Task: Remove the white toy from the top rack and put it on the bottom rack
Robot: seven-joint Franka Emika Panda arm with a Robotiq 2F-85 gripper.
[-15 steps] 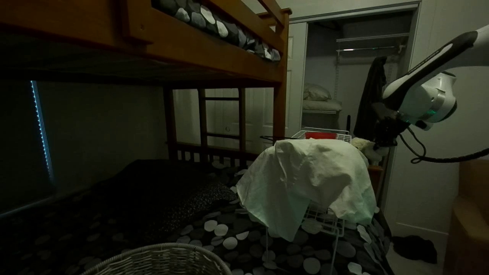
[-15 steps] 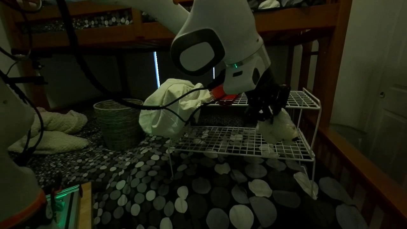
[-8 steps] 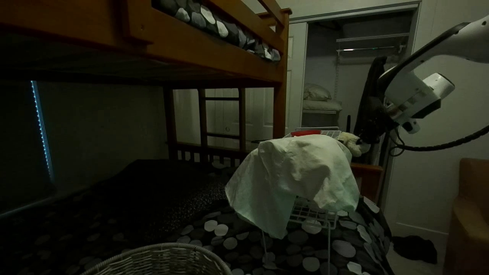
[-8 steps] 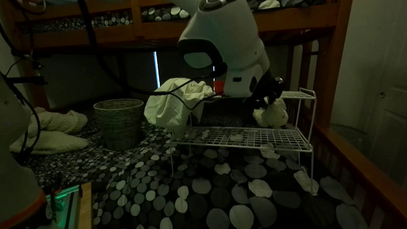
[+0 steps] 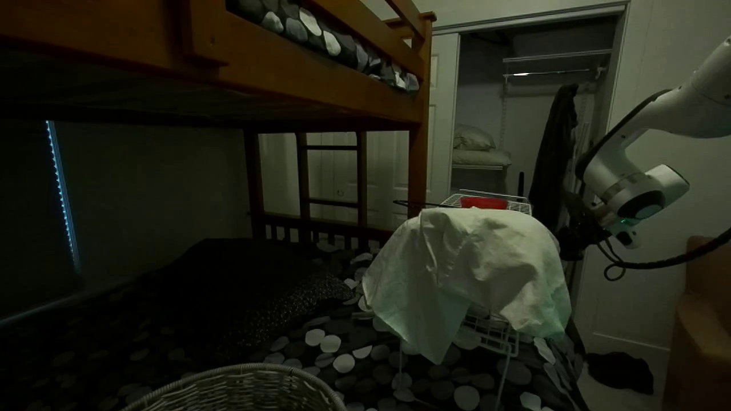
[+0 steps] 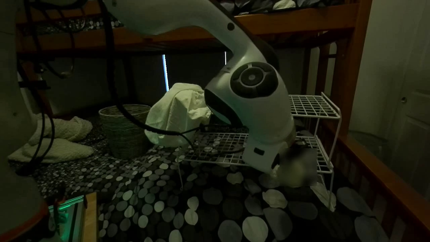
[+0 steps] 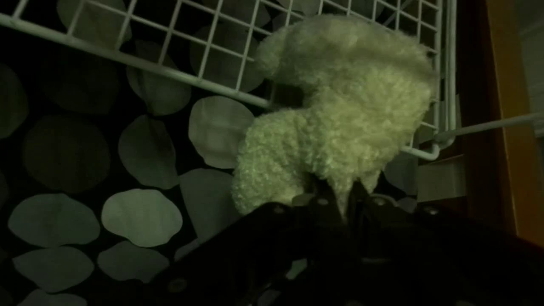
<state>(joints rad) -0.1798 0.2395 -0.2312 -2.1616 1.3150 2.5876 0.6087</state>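
Observation:
The white toy (image 7: 357,97) is a fluffy off-white lump. My gripper (image 7: 340,193) is shut on a tuft of it in the wrist view. The toy overlaps the front edge and right corner of the bottom rack (image 7: 170,72) in that view; I cannot tell whether it touches the wires. In an exterior view the toy (image 6: 297,169) is blurred, low at the bottom rack's (image 6: 221,144) front right, and the arm hides the fingers. The top rack (image 6: 312,106) is the upper white wire tier. In an exterior view my gripper (image 5: 571,242) is beside the draped cloth, and the toy is hidden.
A big white cloth (image 5: 474,257) drapes over one end of the stand. A red object (image 5: 484,203) lies on the top rack. A wooden bed rail (image 6: 379,188) runs along the right. A wicker basket (image 6: 124,131) stands left of the stand. The arm's cable hangs before the cloth.
My gripper has come down with the toy, from higher up near the top rack to the bottom rack's front. The stand and cloth shifted away, then back toward the arm.

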